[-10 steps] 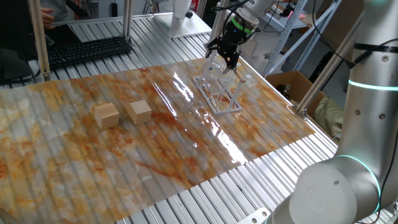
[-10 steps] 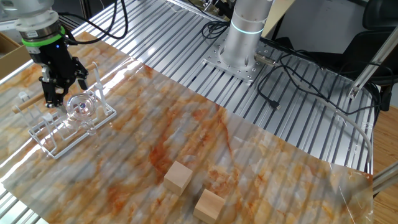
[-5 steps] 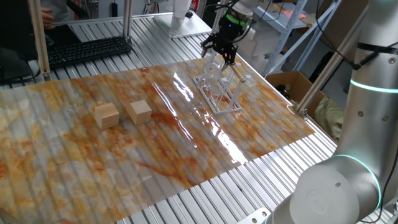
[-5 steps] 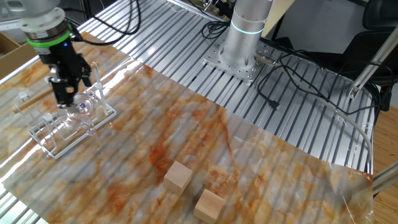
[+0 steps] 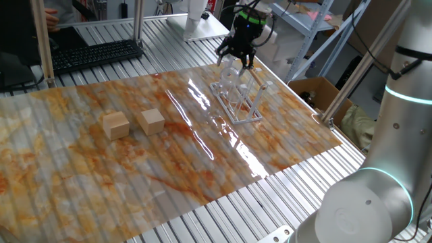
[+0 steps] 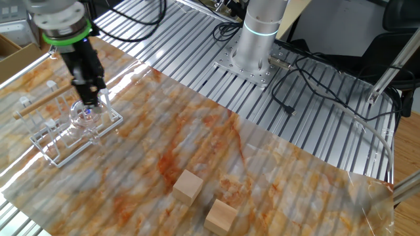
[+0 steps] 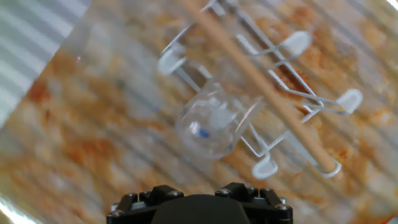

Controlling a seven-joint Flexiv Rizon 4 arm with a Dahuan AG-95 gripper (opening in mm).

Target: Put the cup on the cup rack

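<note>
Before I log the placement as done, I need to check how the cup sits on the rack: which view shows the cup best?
The hand view: the cup fills mid-frame, tilted over a peg of the cup rack. In the other fixed view it is small, under the gripper. In one fixed view it is hard to see.

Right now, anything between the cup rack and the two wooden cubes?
Nothing: in one fixed view, only bare marbled mat lies between the cup rack and the wooden cubes.
</note>
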